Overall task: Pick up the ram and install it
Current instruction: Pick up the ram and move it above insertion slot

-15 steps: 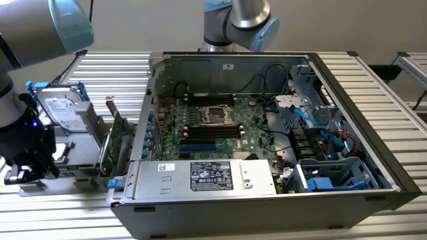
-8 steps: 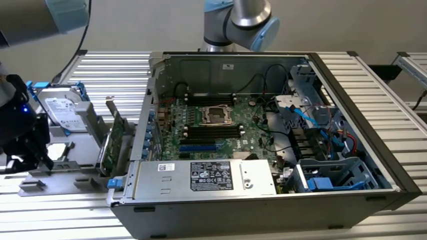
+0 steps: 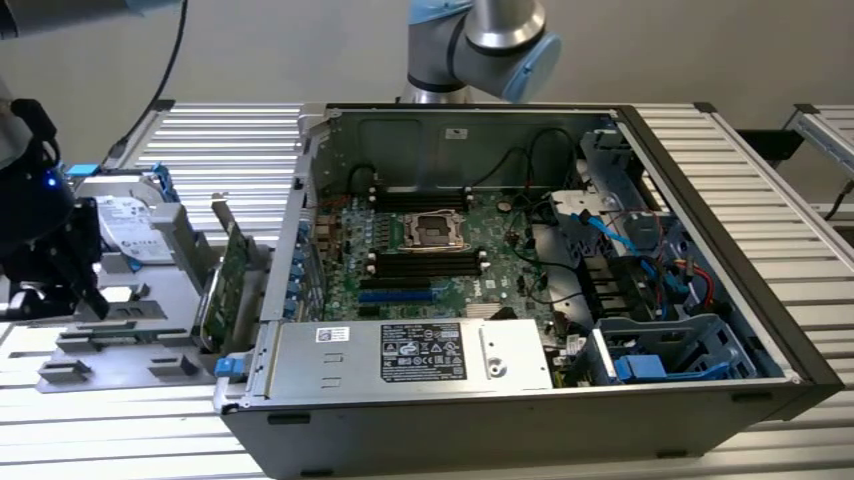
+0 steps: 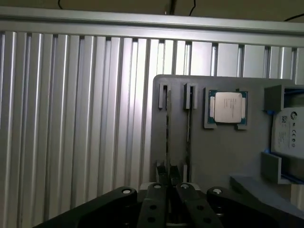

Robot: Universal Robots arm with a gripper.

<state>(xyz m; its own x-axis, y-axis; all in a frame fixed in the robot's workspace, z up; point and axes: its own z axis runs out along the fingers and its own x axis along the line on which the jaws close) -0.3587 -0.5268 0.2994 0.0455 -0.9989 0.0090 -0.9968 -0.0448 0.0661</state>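
The ram (image 4: 167,128) is a thin stick seen edge-on, lifted out of its slot in the grey holder tray (image 4: 213,152). My gripper (image 4: 169,187) holds it, with the black fingers (image 4: 154,202) drawn together on either side of the stick's edge. A second thin stick (image 4: 188,118) stands in the neighbouring slot. In the exterior view my gripper (image 3: 67,295) is at the far left, low over the same tray (image 3: 134,350), well away from the open computer case (image 3: 747,300). The black memory slots (image 3: 424,262) lie on the motherboard inside the case.
On the tray sit a processor chip (image 4: 227,107) and a hard drive (image 4: 289,133) (image 3: 134,235). A large green expansion card (image 3: 227,280) stands upright between tray and case. A power supply (image 3: 414,350) fills the case's front. Ribbed aluminium table (image 4: 71,118) surrounds the tray.
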